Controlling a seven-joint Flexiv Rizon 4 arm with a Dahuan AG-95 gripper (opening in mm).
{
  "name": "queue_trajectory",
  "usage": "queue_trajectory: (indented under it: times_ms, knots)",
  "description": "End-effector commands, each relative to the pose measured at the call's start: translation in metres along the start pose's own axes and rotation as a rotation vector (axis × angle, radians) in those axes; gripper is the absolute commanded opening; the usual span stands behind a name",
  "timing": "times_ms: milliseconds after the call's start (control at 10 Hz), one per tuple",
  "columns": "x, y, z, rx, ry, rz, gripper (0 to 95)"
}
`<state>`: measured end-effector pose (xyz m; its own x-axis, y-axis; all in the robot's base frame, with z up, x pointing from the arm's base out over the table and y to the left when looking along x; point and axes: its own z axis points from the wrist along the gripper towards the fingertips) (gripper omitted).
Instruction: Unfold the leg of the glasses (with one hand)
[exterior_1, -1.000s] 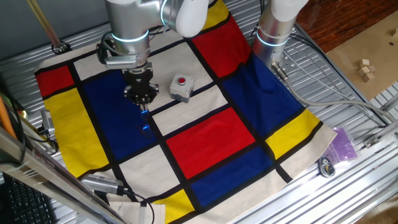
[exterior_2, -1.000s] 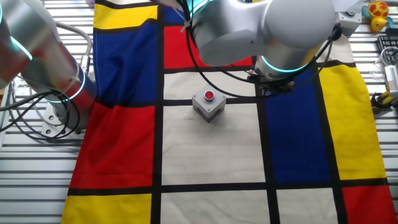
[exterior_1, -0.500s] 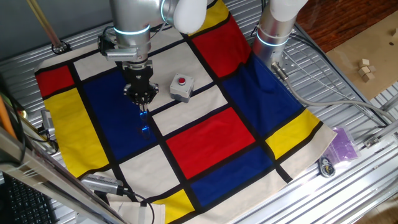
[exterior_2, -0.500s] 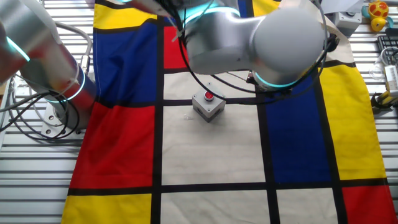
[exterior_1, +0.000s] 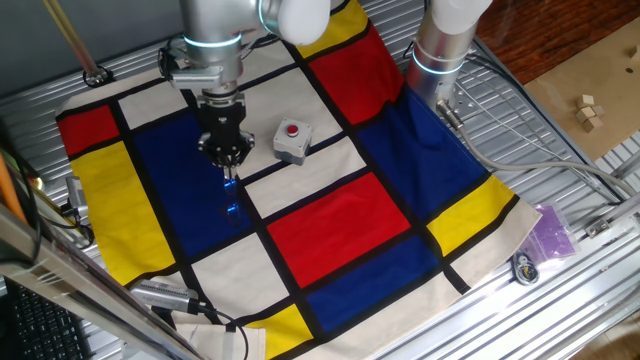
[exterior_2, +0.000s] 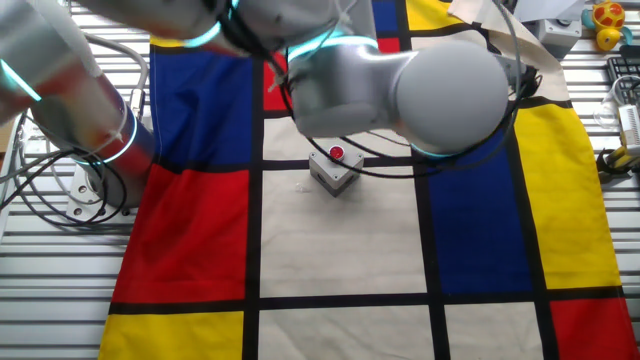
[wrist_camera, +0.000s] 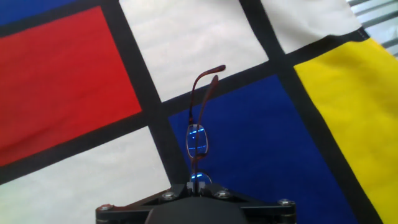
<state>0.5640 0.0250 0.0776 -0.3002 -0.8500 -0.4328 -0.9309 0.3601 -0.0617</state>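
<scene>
A cloth of red, blue, yellow and cream rectangles edged in black (exterior_1: 330, 225) covers the slatted metal bench (exterior_1: 600, 160). The silver robot arm (exterior_1: 215, 45) reaches down over a blue panel toward the bench's far left corner, and its fingers (exterior_1: 228, 158) pinch the thin brownish wire-framed glasses (wrist_camera: 198, 140) just above the cloth. Two slim dark legs extend away from the lenses. A small grey box with a red button (exterior_1: 291, 141) sits just beside them.
</scene>
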Motion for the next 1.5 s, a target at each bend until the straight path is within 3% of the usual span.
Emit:
queue_trajectory:
  times_ms: [100,400,700,900,1500]
  knots:
    - [0.0004,-0.0002,0.0018,-0.002,-0.003,-0.007,0.0]
    - [0.0018,-0.0015,0.004,-0.023,-0.005,-0.023,0.0]
    - [0.0032,-0.0033,0.0058,-0.067,-0.013,-0.034,0.0]
    - [0.0034,-0.0035,0.0061,-0.073,-0.013,-0.045,0.0]
    - [0.0053,-0.0048,0.0092,-0.096,-0.064,-0.084,0.0]
